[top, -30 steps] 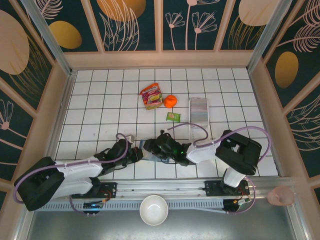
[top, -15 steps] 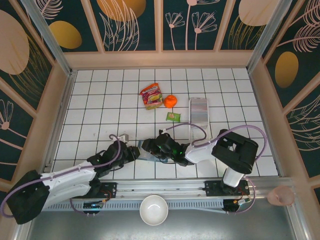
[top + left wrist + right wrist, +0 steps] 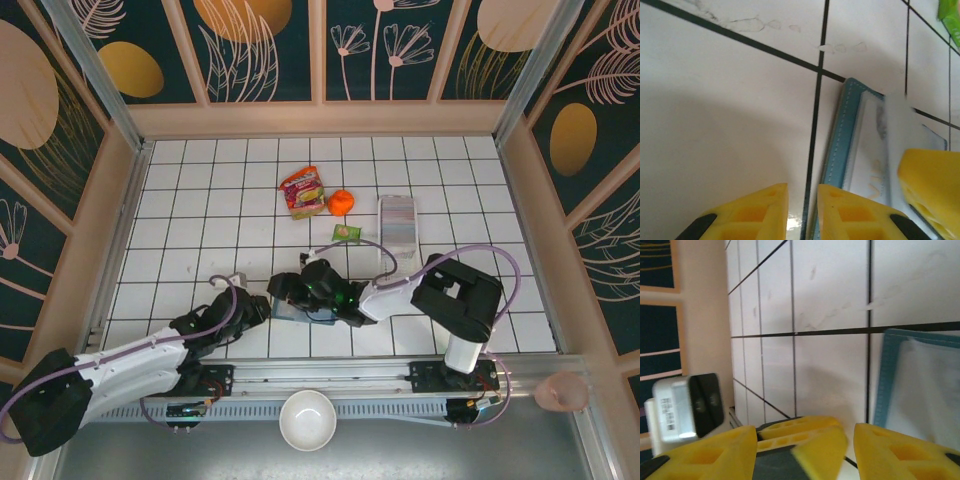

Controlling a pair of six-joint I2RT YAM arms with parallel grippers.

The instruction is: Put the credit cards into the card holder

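The card holder (image 3: 300, 306) lies open on the white tiles near the front, teal-edged (image 3: 840, 145) with a pale inside. A pale card (image 3: 871, 150) with gold lettering rests on its inner face. My left gripper (image 3: 258, 304) sits low just left of the holder. Its yellow fingers (image 3: 855, 210) are slightly apart with nothing between them, so the left gripper (image 3: 802, 192) is open. My right gripper (image 3: 288, 292) is part open over the holder's left edge (image 3: 920, 380). One of its fingers (image 3: 932, 190) hangs over the card.
Behind the grippers lie a green packet (image 3: 346, 233), an orange (image 3: 341, 202), a red snack packet (image 3: 302, 192) and a long clear tray (image 3: 397, 222). A white bowl (image 3: 307, 420) and a pink cup (image 3: 560, 392) stand off the tiles at the front.
My left gripper's jaws have parted from shut and the arm has drawn back to the left. My right gripper has slid left over the holder.
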